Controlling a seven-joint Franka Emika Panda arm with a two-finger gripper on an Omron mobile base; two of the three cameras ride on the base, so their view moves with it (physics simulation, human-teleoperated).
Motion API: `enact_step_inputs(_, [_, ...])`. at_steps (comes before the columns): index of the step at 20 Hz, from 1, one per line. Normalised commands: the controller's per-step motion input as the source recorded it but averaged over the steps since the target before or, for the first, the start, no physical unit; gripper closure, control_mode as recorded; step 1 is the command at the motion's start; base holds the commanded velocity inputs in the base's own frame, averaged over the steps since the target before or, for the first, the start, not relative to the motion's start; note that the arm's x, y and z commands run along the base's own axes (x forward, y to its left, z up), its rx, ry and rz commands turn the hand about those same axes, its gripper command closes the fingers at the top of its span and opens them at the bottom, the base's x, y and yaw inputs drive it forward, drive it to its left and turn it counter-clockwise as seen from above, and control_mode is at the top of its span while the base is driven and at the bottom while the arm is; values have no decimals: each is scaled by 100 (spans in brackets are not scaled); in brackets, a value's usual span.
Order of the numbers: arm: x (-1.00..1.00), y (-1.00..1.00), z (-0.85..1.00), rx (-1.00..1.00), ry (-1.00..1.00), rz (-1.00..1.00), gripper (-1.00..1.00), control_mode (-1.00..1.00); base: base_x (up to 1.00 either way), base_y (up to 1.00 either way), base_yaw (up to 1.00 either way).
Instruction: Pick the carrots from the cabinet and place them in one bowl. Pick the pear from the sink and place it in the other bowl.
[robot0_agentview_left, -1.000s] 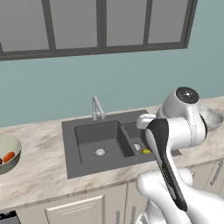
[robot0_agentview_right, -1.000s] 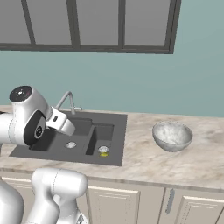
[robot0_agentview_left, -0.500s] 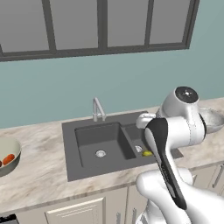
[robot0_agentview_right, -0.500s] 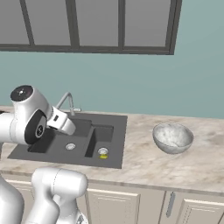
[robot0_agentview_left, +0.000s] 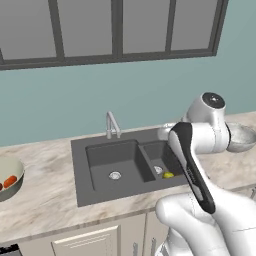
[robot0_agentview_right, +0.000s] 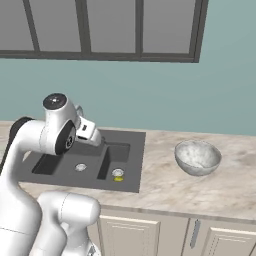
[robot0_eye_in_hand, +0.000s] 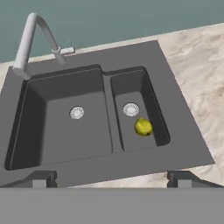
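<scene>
Now | pear (robot0_eye_in_hand: 143, 127): right sink (robot0_eye_in_hand: 57, 144) basin, looks round, axis unclear | gripper (robot0_eye_in_hand: 111, 178): jaws apart

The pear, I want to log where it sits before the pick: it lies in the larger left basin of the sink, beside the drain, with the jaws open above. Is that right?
Not quite. The pear lies in the smaller right basin of the sink, beside that basin's drain, as the hand view shows. The jaws are open above it, as you said.

The marble counter (robot0_agentview_right: 165, 187) carries the sink (robot0_eye_in_hand: 87, 148) and two bowls (robot0_agentview_right: 197, 157) (robot0_agentview_left: 9, 178).
</scene>
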Motion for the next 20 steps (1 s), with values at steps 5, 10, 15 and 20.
enact_step_inputs(5, [53,-9,-2,0,9,3,-100,-100,0,0,0])
enact_step_inputs(10, [16,7,-20,-5,2,-25,-100,-100,0,0,0])
enact_step_inputs(15, [-1,-1,-37,0,7,-41,-100,-100,0,0,0])
enact_step_inputs(20, [0,-8,-45,0,9,-45,-100,-100,0,0,0])
